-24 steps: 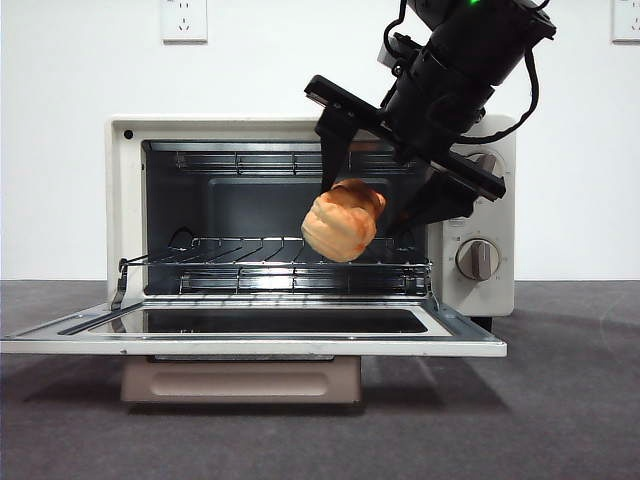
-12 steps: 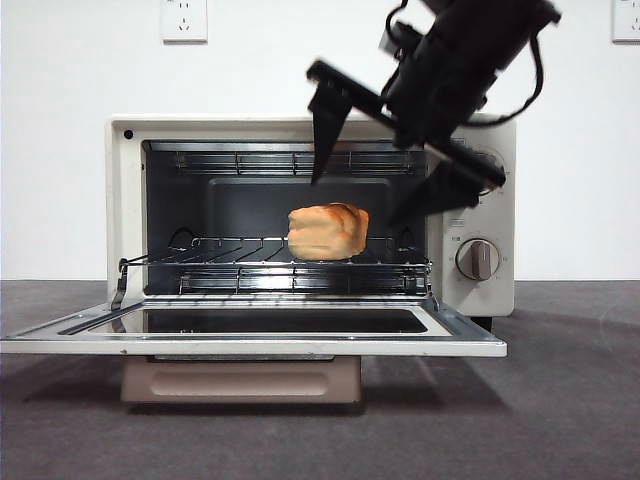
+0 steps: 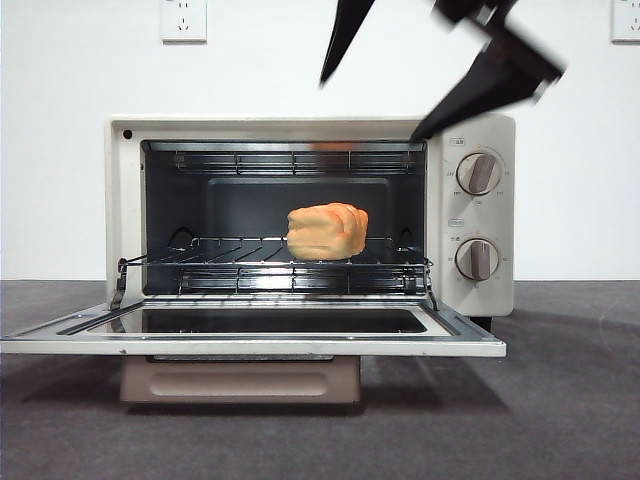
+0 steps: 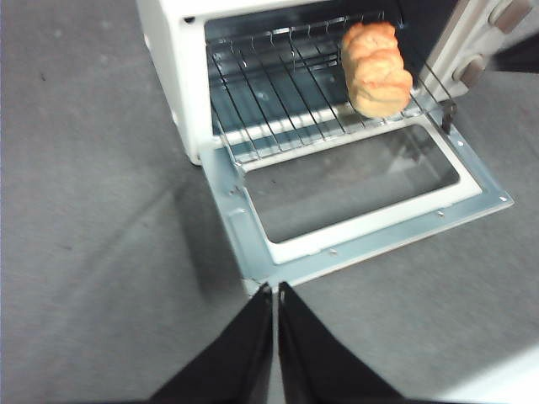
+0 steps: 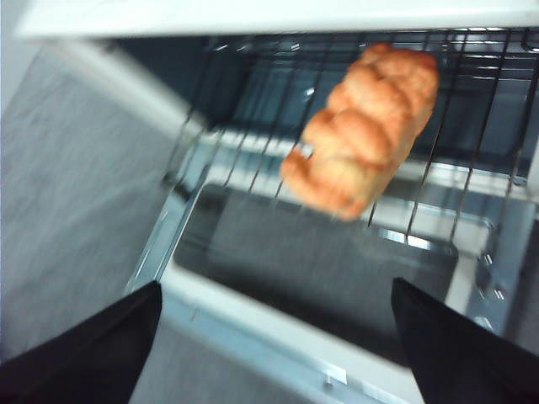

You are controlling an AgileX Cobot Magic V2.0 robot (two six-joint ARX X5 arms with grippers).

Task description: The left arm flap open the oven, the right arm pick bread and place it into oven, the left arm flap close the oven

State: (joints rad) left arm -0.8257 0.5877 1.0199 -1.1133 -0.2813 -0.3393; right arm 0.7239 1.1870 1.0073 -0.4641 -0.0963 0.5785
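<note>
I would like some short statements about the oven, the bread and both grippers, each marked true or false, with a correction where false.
1. The bread lies on the wire rack inside the oven. True.
2. The oven door is shut. False: it is folded down, open.
3. The right gripper holds the bread. False: it is open and empty, above the oven.
4. The left gripper is shut. True.
</note>
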